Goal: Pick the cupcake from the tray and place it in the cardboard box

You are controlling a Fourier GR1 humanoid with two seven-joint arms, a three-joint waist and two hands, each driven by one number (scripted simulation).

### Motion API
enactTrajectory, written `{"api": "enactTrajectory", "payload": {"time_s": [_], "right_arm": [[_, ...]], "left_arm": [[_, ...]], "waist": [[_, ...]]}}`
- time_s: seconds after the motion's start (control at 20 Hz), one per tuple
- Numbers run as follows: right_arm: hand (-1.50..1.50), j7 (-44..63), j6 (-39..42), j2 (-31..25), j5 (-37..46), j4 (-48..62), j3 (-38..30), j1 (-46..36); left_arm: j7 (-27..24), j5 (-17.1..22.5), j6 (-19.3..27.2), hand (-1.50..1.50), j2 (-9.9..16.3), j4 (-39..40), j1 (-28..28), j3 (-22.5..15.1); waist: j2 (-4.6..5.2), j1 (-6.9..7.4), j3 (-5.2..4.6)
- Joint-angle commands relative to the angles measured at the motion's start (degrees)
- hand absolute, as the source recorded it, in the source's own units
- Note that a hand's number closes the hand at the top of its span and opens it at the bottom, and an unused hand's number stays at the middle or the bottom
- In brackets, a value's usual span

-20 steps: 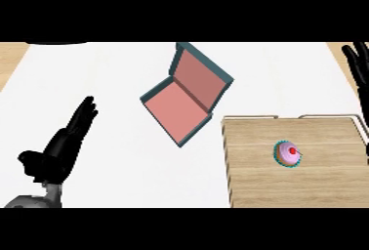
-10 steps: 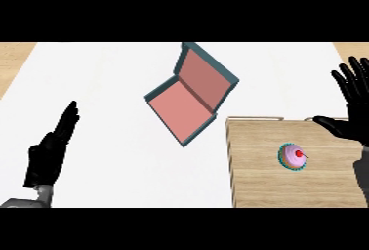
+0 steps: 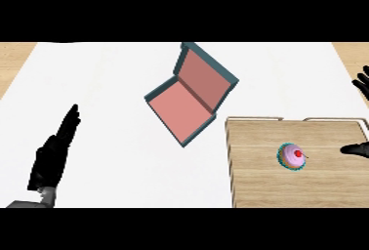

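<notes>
Cupcake sits untouched on the tray — right hand beside it, fingers spread, holding nothing — box lies open, ready

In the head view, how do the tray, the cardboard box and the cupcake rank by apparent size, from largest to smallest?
1. Tray: covers the most area, though the view's right edge cuts it off.
2. Cardboard box: lying open, much smaller than the tray's visible part.
3. Cupcake: by far the smallest, sitting on the tray.

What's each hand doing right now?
Left hand: open, holding nothing.
Right hand: open at the right edge, near the cupcake, holding nothing.
</notes>
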Motion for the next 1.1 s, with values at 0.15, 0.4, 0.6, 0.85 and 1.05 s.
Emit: {"api": "enactTrajectory", "payload": {"time_s": [0.15, 0.4, 0.6, 0.85, 1.05], "right_arm": [[-1.5, 0.72, 11.19, -13.99, 12.49, -2.35, 7.93, 0.44], [-1.5, -0.78, 17.59, -17.66, 17.74, -3.61, 11.82, 0.73], [-1.5, 9.86, 14.24, -10.44, 19.14, -11.25, 14.23, -0.47], [-1.5, 11.1, 16.74, -10.0, 22.03, -10.18, 9.35, 1.99], [-1.5, 14.79, 14.07, -5.33, 26.1, -15.14, 9.29, 5.09]], "left_arm": [[0.14, 0.38, -1.56, 0.0, 1.74, -1.42, 1.03, 1.08], [0.96, -1.93, 0.95, 0.0, -0.88, -1.21, 1.63, -0.12], [-0.51, -3.57, 1.28, 0.0, -3.62, 1.79, -0.35, -0.26], [-0.93, -2.41, -2.9, 0.0, -2.16, -2.47, 4.15, 2.94], [1.35, -3.72, -3.87, 0.0, -3.38, -1.62, 1.58, 4.02]], "waist": [[-0.25, 0.65, -0.09], [-0.25, -0.05, -0.04], [-0.25, -0.49, -0.09], [-0.24, -0.29, -0.05], [-0.24, -0.47, -0.05]]}}
